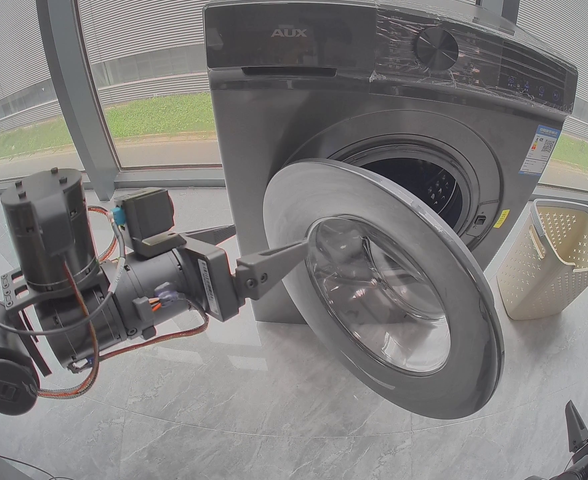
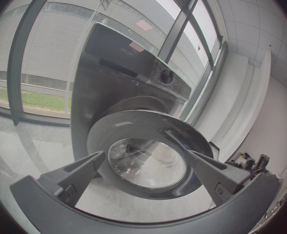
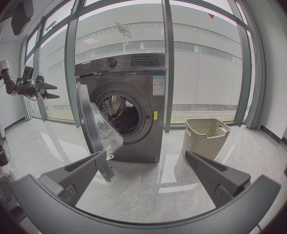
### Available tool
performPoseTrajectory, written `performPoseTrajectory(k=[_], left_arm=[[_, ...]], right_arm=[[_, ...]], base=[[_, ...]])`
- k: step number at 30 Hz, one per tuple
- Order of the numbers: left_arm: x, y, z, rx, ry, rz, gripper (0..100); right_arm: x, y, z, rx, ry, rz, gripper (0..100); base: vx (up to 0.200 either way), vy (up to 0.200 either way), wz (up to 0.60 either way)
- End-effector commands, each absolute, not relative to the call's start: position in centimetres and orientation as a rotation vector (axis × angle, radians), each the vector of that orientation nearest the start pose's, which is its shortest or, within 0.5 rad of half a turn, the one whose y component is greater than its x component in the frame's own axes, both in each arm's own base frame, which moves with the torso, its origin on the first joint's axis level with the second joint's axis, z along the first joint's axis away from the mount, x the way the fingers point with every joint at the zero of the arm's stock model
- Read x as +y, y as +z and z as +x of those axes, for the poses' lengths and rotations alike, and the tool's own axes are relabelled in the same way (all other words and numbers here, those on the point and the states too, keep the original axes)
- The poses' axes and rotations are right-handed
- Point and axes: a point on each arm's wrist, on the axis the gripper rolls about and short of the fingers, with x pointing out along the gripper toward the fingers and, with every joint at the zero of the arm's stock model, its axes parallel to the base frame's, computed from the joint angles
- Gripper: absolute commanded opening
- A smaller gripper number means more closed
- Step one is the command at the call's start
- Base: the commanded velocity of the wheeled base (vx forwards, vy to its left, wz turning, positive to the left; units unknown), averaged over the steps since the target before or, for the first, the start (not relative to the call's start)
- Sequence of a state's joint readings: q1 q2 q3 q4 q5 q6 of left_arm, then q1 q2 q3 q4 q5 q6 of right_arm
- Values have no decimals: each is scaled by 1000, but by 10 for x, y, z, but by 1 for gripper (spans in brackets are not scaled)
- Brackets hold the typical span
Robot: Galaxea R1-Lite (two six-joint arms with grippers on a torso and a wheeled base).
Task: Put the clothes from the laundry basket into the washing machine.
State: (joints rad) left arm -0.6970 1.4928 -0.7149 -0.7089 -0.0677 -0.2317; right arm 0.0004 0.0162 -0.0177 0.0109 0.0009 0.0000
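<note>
The grey washing machine point(image 1: 374, 95) stands by the window with its round door point(image 1: 381, 288) swung wide open. My left gripper point(image 1: 267, 238) is open at the door's left edge, one finger close against its rim; the left wrist view has the door point(image 2: 143, 147) just beyond the open gripper point(image 2: 143, 156). Dark clothes point(image 3: 127, 121) lie inside the drum. The cream laundry basket point(image 1: 554, 261) stands on the floor right of the machine, and its inside looks empty point(image 3: 205, 137). My right gripper point(image 1: 587, 408) is open, low at the right, far from machine and basket point(image 3: 145, 155).
The floor point(image 1: 241, 408) is glossy grey tile, with open room in front of the machine. Tall windows point(image 1: 147, 68) with dark frames run behind the machine. The open door juts out into the space before the drum opening point(image 1: 427, 188).
</note>
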Motion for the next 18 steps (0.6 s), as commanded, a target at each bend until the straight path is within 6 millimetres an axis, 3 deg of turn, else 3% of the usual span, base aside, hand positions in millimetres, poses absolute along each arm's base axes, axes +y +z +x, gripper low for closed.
performPoseTrajectory(k=[1,10,13,14,15,16,18], left_arm=[[-144,203,194,196,-637,-151,100],[-58,174,125,137,-441,11,100],[-36,165,100,93,-360,3,100],[-36,165,100,93,-360,3,100],[-24,156,82,70,-299,-3,100],[-22,154,78,63,-286,-4,100],[-13,146,56,6,-241,-12,100]], right_arm=[[0,76,-23,5,2,0,100],[0,76,-23,8,11,-24,100],[0,76,-23,4,14,-23,100],[0,76,-23,4,14,-23,100],[1,76,-23,1,21,-20,100],[1,76,-23,0,23,-20,100],[1,97,-28,-121,44,-12,100]], base=[[0,0,0],[0,0,0],[0,0,0],[0,0,0],[0,0,0],[0,0,0],[0,0,0]])
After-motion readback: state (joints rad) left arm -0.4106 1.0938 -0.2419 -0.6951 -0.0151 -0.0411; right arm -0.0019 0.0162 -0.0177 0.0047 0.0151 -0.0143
